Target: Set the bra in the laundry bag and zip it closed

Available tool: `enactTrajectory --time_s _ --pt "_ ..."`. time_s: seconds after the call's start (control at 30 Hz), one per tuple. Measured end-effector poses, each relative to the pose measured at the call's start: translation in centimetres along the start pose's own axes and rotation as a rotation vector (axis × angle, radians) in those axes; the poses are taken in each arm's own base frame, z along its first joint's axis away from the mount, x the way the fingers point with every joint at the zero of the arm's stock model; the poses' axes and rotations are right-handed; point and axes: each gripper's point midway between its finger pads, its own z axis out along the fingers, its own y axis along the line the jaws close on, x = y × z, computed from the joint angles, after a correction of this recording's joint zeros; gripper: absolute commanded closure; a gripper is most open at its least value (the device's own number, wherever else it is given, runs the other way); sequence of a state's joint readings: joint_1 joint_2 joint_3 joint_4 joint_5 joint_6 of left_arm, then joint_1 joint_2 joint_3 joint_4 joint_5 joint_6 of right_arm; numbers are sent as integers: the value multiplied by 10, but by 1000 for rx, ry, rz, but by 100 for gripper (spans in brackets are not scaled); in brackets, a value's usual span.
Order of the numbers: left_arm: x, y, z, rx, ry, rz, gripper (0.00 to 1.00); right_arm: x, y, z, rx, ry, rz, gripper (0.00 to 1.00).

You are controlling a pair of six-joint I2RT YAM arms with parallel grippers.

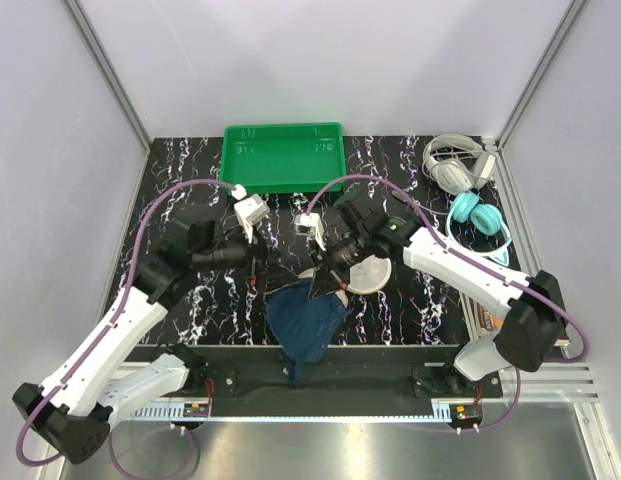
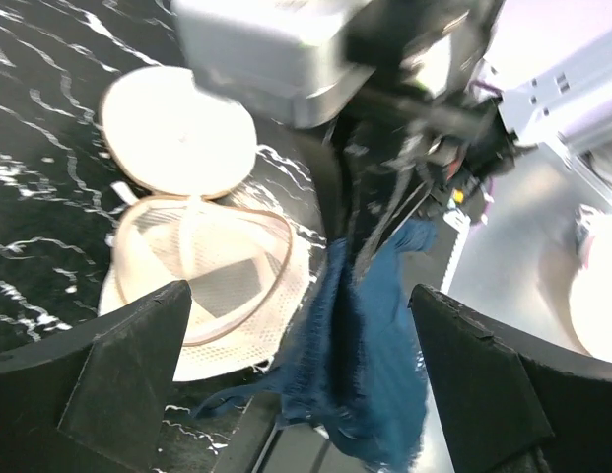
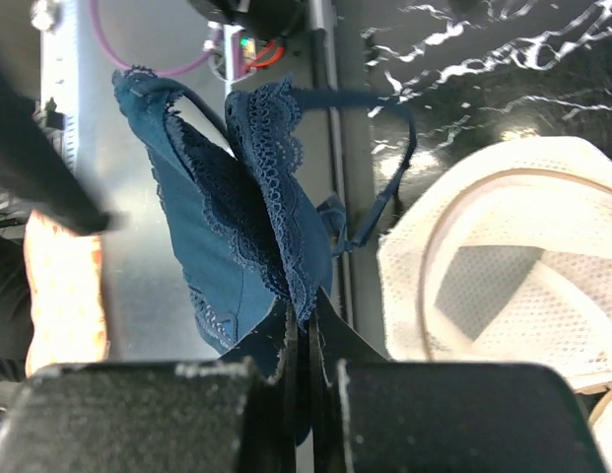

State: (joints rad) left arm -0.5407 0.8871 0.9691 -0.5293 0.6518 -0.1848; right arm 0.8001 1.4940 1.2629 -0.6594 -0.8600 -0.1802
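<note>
Your right claw [image 3: 306, 340] is clamped on the bra [image 3: 237, 217], which hangs at about 7 o'clock of the open laundry bag [image 3: 503, 266], not yet inside. Your left claw [image 2: 301, 379] stands wide apart, holding nothing. You have loading and zipping left. No label or writing is legible.

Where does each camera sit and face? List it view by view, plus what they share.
Top external: above, behind the bases, looking down at the table; left arm, right arm show.
Left wrist: faces the laundry bag and bra between its open fingers.
Right wrist: looks along its shut fingers pinching the bra.
Shared: bra and laundry bag in all.
</note>
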Motion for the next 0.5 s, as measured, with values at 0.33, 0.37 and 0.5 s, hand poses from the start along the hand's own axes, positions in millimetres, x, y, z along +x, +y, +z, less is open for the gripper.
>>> enactTrajectory --time_s 0.33,0.37,0.5 --pt "23 -30 17 181 117 10 17 -6 22 -14 -27 -31 -34 100" --pt "25 -33 17 198 125 8 25 -5 22 -14 -27 -29 -34 100" --pt "32 -41 17 251 150 -1 53 -4 21 -15 -22 -24 -30 100"
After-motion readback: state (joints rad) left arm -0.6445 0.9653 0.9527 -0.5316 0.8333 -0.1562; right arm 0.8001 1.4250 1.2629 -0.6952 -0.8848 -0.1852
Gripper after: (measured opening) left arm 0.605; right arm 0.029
